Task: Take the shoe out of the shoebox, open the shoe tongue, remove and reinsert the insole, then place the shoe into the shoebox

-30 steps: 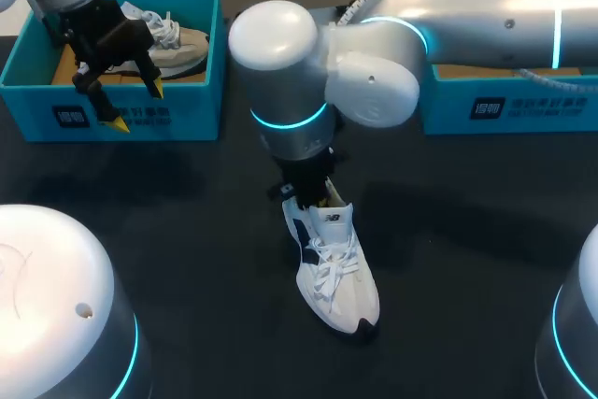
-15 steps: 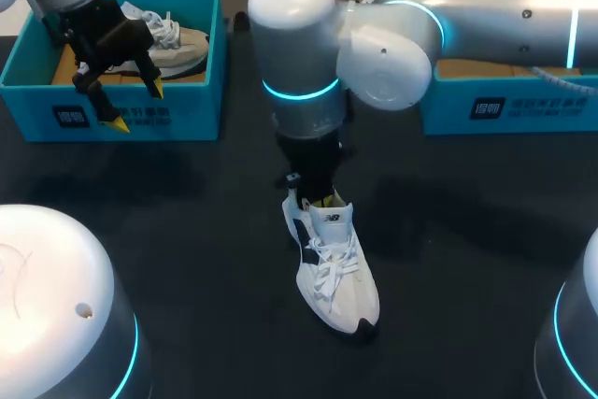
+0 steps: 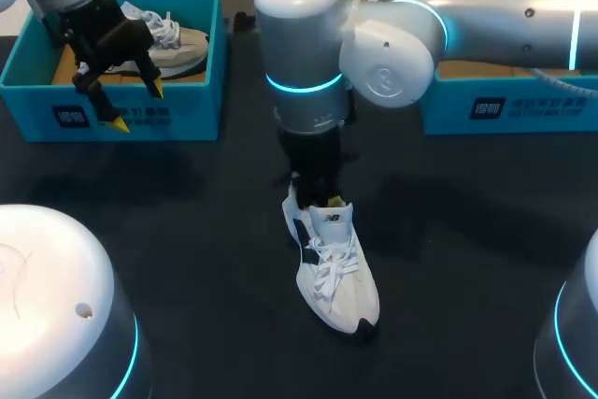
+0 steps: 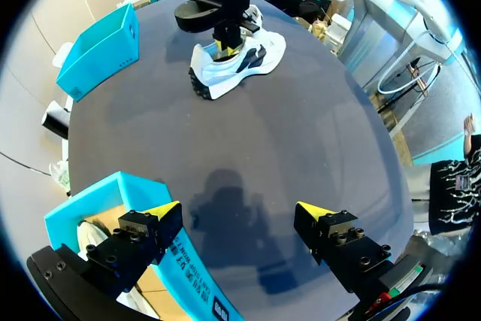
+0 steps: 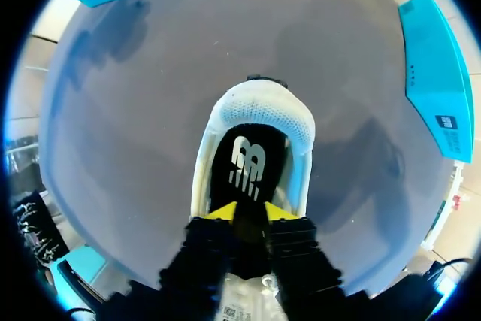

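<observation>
Right tool [image 3: 322, 201] rose, tips together at shoe [image 3: 338, 277] mouth; left tool [image 3: 137, 107] apart over shoebox [image 3: 201, 91] edge

Table [image 3: 187, 231] holds shoe [image 3: 334, 273], L shoebox [image 3: 187, 114], R shoebox [image 3: 533, 107].

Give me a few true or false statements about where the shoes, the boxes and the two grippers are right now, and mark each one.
1. The white shoe is on the table, in neither the left shoebox nor the right shoebox. True.
2. The left gripper is shut on a shoe. False: it is open and holds nothing, by the left shoebox.
3. A second shoe sits in the left shoebox. True.
4. The right gripper is over the right shoebox. False: it is at the white shoe's opening, mid-table.
5. The insole lies on the table beside the shoe. False: it is inside the white shoe.
</observation>
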You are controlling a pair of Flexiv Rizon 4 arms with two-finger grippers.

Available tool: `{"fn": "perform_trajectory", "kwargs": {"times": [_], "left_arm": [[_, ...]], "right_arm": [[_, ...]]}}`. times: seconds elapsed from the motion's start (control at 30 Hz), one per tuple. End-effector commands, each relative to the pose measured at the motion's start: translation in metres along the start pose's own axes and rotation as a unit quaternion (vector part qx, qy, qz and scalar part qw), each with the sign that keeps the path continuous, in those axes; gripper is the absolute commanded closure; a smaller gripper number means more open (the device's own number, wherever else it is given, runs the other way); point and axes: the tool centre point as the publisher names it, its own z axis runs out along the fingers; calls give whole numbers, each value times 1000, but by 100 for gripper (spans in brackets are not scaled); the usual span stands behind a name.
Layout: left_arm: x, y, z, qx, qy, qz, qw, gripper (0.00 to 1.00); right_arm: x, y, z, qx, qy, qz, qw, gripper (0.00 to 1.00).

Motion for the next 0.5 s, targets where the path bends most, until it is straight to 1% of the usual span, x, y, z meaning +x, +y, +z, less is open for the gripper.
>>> {"fn": "perform_trajectory", "kwargs": {"times": [0.03,0.17,0.2,0.27,0.5], "left_arm": [[0,0,0,-1,0,0,1000,0],[0,0,0,-1,0,0,1000,0],[0,0,0,-1,0,0,1000,0],[0,0,0,-1,0,0,1000,0],[0,0,0,-1,0,0,1000,0]], "right_arm": [[-2,-3,0,-1,10,7,1000,57],[-1,-5,2,-1,16,12,1000,51],[0,-6,2,0,17,13,1000,40],[2,-7,2,0,17,14,1000,0],[1,-13,3,-8,21,31,999,0]]}}
